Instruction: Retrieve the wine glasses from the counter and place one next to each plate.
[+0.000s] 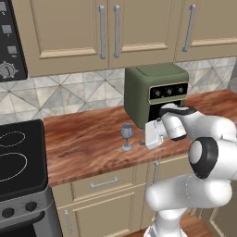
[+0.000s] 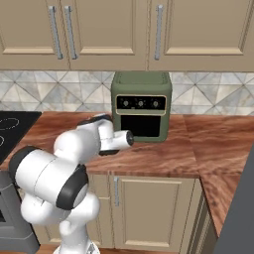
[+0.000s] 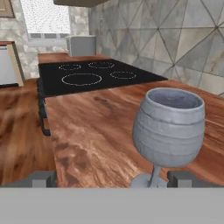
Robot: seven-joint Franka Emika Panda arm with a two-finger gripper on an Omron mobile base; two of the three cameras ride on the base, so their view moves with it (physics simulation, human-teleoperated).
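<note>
One blue-grey wine glass [image 1: 127, 136] stands upright on the reddish-brown counter [image 1: 83, 148], just left of the green toaster oven [image 1: 155, 95]. My gripper [image 1: 140, 140] reaches in from the right at counter height and is open. In the hand view the wine glass [image 3: 168, 127] looms close, its stem just inside the right fingertip [image 3: 180, 178]; the left fingertip [image 3: 43, 178] stands far off, so the gripper [image 3: 111, 179] holds nothing. The plates are out of view.
A black stove top [image 1: 18, 157] adjoins the counter on the left. The toaster oven [image 2: 141, 106] stands against the tiled backsplash [image 2: 44, 96], with beige wall cabinets [image 1: 111, 32] overhead. Bare worktop [image 2: 218, 134] runs to the right of the oven.
</note>
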